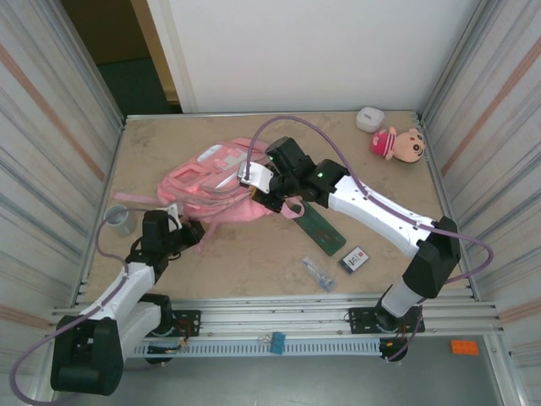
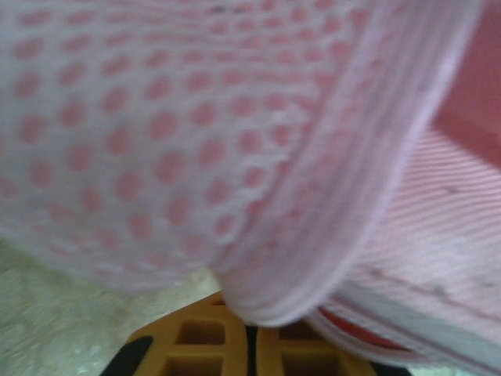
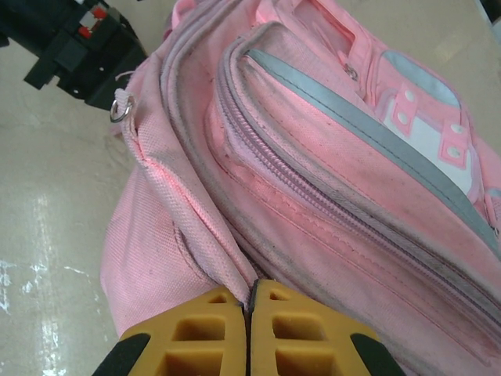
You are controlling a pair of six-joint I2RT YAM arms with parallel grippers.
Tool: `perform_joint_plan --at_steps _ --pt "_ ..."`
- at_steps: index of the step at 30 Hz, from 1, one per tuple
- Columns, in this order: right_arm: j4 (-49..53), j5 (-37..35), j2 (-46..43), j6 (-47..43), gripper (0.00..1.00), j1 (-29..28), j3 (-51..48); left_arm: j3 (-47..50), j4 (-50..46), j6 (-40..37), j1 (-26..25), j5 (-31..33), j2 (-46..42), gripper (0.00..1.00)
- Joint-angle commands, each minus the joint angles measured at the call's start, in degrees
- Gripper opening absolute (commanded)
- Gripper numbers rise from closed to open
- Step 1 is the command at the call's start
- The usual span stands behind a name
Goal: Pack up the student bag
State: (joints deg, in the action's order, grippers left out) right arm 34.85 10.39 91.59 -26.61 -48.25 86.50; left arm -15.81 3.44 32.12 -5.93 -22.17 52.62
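Note:
The student bag [image 1: 211, 188], a big pink backpack, lies on its back on the left half of the table, front pockets up. At the bag's right edge, my right gripper [image 1: 259, 191] is shut on a fold of pink fabric beside the zipper; in the right wrist view the orange fingertips [image 3: 211, 309] pinch that fold of the bag [image 3: 313, 157]. My left gripper [image 1: 191, 230] is at the bag's near left corner. Its jaws [image 2: 250, 333] are together, with the piped edge of the bag's mesh fabric [image 2: 156, 117] caught at the tips.
A green ruler-like board [image 1: 322, 225], a small dark card [image 1: 355, 260] and a clear plastic piece [image 1: 318, 273] lie right of the bag. A plush doll [image 1: 399, 144] and a white case [image 1: 369, 118] sit at the far right. A clear cup [image 1: 121, 220] stands by the left wall.

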Motion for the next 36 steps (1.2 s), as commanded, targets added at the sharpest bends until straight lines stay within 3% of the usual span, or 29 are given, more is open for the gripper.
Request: perform_joint_plan --at_steps 1,15,18,19,21,22,24,26,32,36 --pt "-5.12 -3.13 -0.52 5.88 0.00 0.80 3.11 -2.16 2.97 -1.75 0.16 -5.49 -1.49 0.00" --pt "-10.24 -3.95 -0.88 15.60 0.00 2.55 -0.85 -4.00 -4.51 -8.49 -8.14 -10.34 -15.41 0.00" --pt "-10.24 -2.47 -1.53 16.53 0.00 3.58 -0.72 -5.50 -8.11 -7.90 -8.39 -7.84 -16.07 0.00" --pt "-10.24 -1.51 -1.89 16.55 0.00 3.98 -0.80 -6.26 -10.85 -6.89 -8.42 -4.23 -16.06 0.04" --pt "-10.25 0.73 -2.75 16.88 0.00 4.93 -0.87 -7.77 -16.77 -5.58 -8.40 3.57 -16.36 0.32" --pt "-10.09 1.66 -3.09 17.09 0.00 5.46 -0.74 -7.84 -17.65 -5.53 -8.46 5.40 -16.62 0.41" --pt "-9.60 3.02 -3.71 17.45 0.00 6.32 -0.43 -7.12 -18.34 -4.39 -8.35 10.17 -17.28 0.51" --pt "-9.09 3.91 -4.21 17.70 0.00 6.65 0.06 -5.32 -16.07 -3.79 -8.31 12.30 -17.40 0.56" --pt "-8.43 5.74 -4.23 18.01 0.00 6.68 1.28 0.87 -1.29 -5.82 -8.36 10.88 -13.56 0.59" --pt "-8.14 6.22 -3.83 18.28 0.00 6.68 2.44 1.16 3.11 -8.82 -8.35 11.21 -9.04 0.61"
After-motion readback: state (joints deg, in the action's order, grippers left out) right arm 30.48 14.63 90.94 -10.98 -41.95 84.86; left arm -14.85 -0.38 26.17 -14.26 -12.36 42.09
